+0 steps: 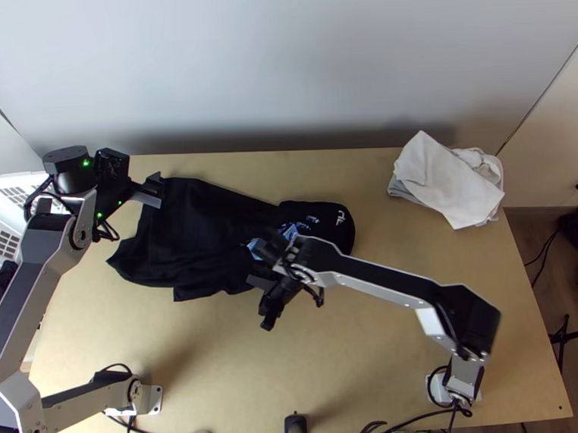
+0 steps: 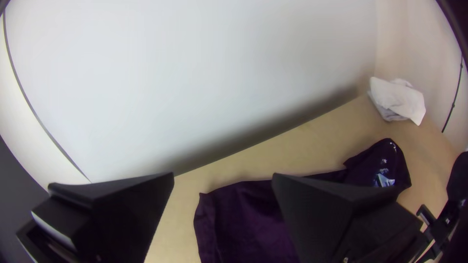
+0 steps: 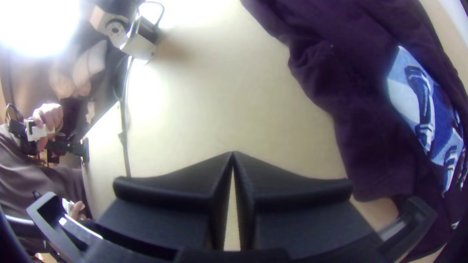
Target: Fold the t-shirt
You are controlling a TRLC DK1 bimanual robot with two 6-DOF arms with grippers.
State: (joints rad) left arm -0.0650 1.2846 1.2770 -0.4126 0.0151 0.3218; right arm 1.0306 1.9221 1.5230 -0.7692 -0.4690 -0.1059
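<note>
Dark t-shirt point(image 1: 191, 235) on light wooden table point(image 1: 355, 366), spread lengthwise, creased, edges uneven. Wider end on the left, narrower rounded end on the right. Can't tell how many layers. Blue-and-white print point(image 3: 419, 97) on its right part, small white print point(image 1: 341, 217) near the narrow end.

2 hands. Left hand point(image 1: 157, 191): toward the t-shirt's left end, 2 fingers wide apart, nothing gripped. Can't tell how high it is or if it touches the cloth. Right hand point(image 1: 265, 297): at the t-shirt's near edge, right of its middle, 2 fingertips together, no cloth between them, bare wood under the tips and t-shirt just beside.

Left arm point(image 1: 41, 278) comes round the t-shirt's left side. Right arm point(image 1: 382, 284) slants in from the t-shirt's near right, its wrist over part of the print.

White cloths point(image 1: 447, 180), loose pile, well apart from the t-shirt, to its right and a bit farther back. Pale wall point(image 1: 284, 65) stands behind the t-shirt.
</note>
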